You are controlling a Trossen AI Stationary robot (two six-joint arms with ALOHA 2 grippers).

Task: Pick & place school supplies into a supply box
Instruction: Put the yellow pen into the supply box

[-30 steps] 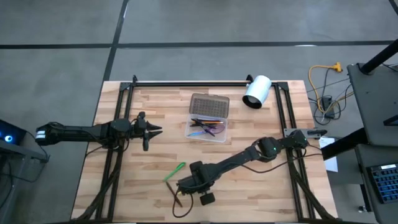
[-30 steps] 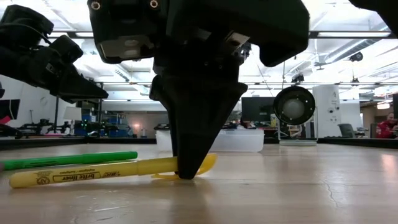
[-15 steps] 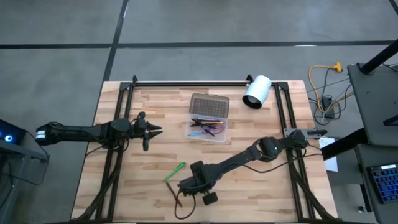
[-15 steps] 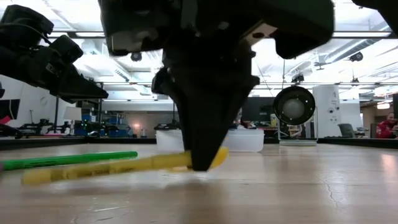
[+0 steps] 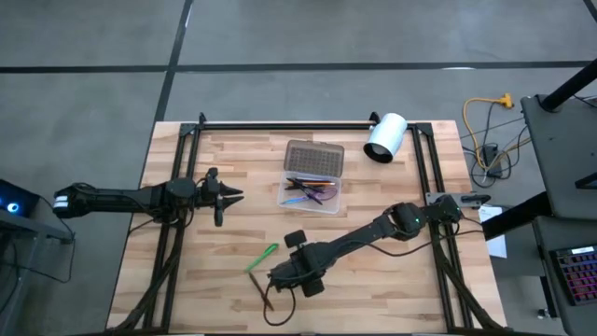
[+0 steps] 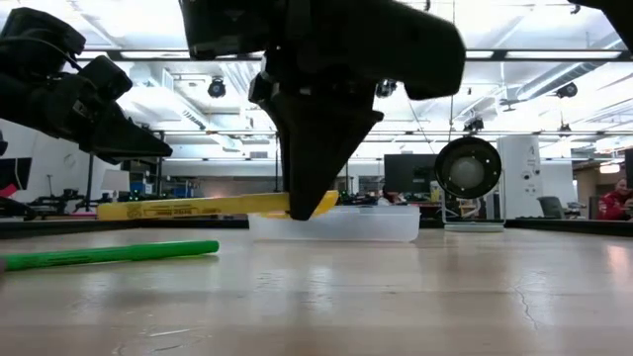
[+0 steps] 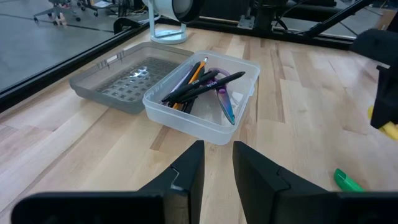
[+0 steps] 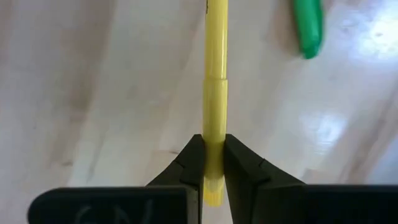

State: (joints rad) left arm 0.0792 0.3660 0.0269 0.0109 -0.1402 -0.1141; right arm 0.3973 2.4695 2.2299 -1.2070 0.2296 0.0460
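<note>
School supplies are split between the box and the table. Several thin pens and pencils [image 7: 202, 84], dark, orange and blue among them, lie slantwise in the small translucent plastic supply box [image 5: 311, 192], together with purple-handled scissors [image 7: 219, 78]. The box sits near the middle of the pale wooden table [image 5: 205, 280], its grey textured hinged lid [image 5: 314, 160] folded open flat on the far side, touching the tray.

One long yellow highlighter [image 6: 203, 206] is off the tabletop, held level in the air by the right gripper [image 8: 212, 163], whose two dark fingers are clamped on it near one end. In the high view this gripper [image 5: 284, 276] hangs over the front part of the table, well apart from the box. A green pen [image 5: 262, 258] lies on the wood just beside it, and a dark brown pencil [image 5: 265, 295] lies close by at the front edge.

The left gripper [image 5: 230, 195] waits to the box's left, above the table, fingers a little apart and holding nothing. A white cylinder [image 5: 385, 137] rests at the far right corner.
</note>
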